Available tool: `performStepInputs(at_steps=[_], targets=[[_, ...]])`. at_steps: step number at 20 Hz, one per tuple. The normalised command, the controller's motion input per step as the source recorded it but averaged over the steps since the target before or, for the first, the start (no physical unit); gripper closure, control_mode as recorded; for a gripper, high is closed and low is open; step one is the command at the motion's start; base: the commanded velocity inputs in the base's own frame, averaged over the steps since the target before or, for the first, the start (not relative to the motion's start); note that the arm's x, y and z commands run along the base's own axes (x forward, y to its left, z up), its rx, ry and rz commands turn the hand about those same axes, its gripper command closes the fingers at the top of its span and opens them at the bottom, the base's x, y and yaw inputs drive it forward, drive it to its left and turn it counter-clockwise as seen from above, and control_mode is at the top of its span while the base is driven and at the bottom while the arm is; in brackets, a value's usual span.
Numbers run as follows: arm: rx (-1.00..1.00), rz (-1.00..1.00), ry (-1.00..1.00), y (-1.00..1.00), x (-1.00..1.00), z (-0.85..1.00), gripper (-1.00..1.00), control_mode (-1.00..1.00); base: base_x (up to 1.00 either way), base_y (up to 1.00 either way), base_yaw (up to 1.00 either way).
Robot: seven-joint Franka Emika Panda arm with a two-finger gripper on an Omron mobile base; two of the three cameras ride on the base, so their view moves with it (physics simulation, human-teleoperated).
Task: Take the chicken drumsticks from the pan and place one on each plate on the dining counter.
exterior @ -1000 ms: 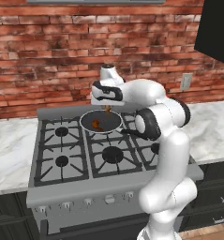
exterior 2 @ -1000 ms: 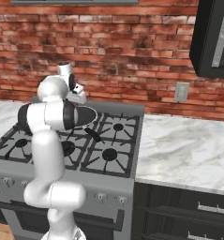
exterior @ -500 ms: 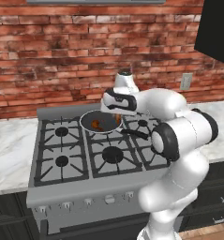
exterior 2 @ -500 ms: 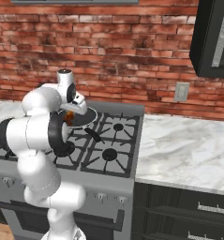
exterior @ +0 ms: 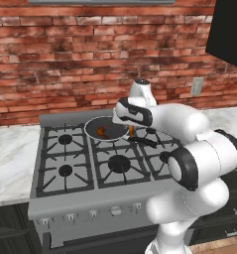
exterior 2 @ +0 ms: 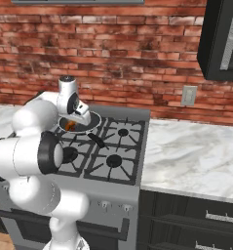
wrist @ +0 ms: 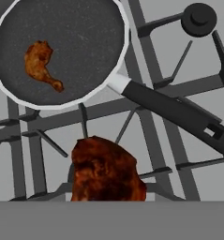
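- Red brick wall [exterior: 65,59] rises behind a grey gas stove [exterior: 65,171] set between marble counters [exterior 2: 196,156].
- On the stove's back burner sits the pan [exterior: 92,130], its long black handle [wrist: 179,112] reaching toward the stove's right edge.
- One chicken drumstick [wrist: 41,65] lies inside the pan, near its rim.
- The gripper [exterior: 132,131] hangs above the grate just beside the pan's rim, closed around the second drumstick [wrist: 106,171], which fills the space between its fingers.
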Motion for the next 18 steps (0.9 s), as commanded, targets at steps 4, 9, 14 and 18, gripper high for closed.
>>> performStepInputs(at_steps=[4, 9, 14, 18], targets=[[0.00, 0.00, 0.00, 0.00, 0.00, 0.00, 1.00, -1.00, 0.00, 0.00, 0.00], [0.00, 0.00, 0.00, 0.00, 0.00, 0.00, 1.00, 1.00, -0.46, 0.00, 0.03], [0.00, 0.00, 0.00, 0.00, 0.00, 0.00, 1.00, 1.00, -0.68, -0.05, 0.67], [0.00, 0.00, 0.00, 0.00, 0.00, 0.00, 1.00, 1.00, -0.26, -0.02, 1.00]])
